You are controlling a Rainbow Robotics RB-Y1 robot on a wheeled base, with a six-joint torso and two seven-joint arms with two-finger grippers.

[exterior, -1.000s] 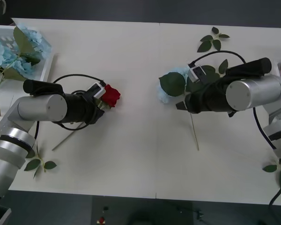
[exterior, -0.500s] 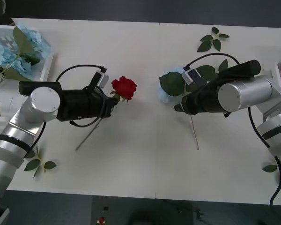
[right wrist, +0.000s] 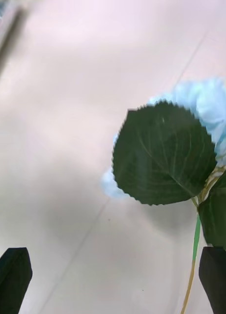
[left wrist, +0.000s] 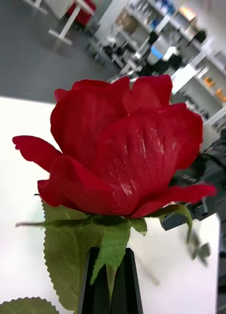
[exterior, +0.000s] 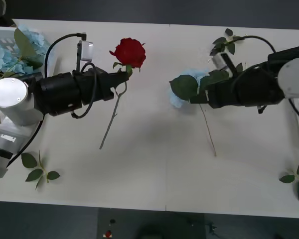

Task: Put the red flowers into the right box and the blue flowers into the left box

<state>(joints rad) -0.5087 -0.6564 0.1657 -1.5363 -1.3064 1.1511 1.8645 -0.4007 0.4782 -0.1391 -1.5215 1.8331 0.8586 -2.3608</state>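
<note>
The left gripper point(exterior: 123, 77) was pinched tight on a red rose point(exterior: 129, 52) just under its bloom — held up above the table point(exterior: 149, 174). The right gripper point(exterior: 193, 98) had its fingers spread wide by a blue flower point(exterior: 178, 97) — gripping nothing.

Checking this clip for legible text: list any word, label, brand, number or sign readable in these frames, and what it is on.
None can be read.
Right arm, seen in the left wrist view behind the red rose: small pale lettering on its dark body, too blurred to read.
Left gripper, right gripper, blue hydrangea, table: no text seen.
</note>
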